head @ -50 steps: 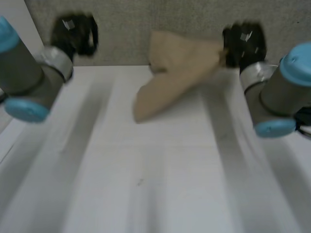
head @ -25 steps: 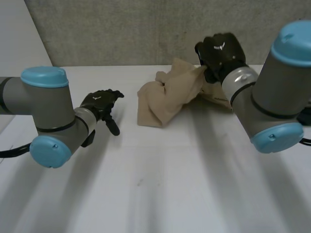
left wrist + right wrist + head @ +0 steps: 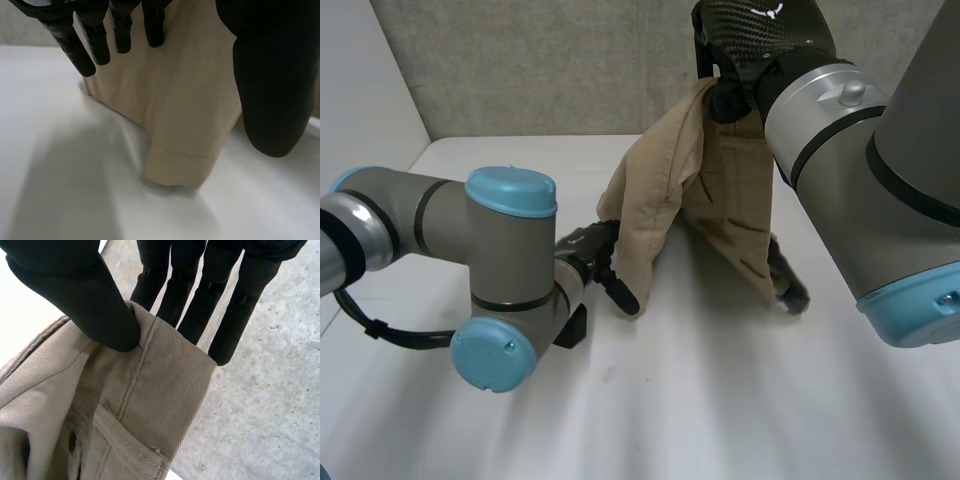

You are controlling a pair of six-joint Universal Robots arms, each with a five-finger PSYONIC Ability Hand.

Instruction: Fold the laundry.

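Tan trousers (image 3: 705,190) hang from the right hand (image 3: 752,40), high above the white table (image 3: 720,400). Their far side is cut off behind the right forearm, and the lowest end is too blurred to tell whether it rests on the table. The left hand (image 3: 592,247) is half hidden behind a trouser leg in the head view. In the right wrist view the thumb (image 3: 75,295) pinches the waistband (image 3: 165,365) against straight fingers (image 3: 200,290). The left hand reaches low beside the hanging cloth, its fingers (image 3: 87,45) straight and spread, the thumb held wide; a leg hem (image 3: 180,165) lies beyond them, touching or not I cannot tell. Half a second ago the trousers lay bunched on the table and the left hand was well apart from them
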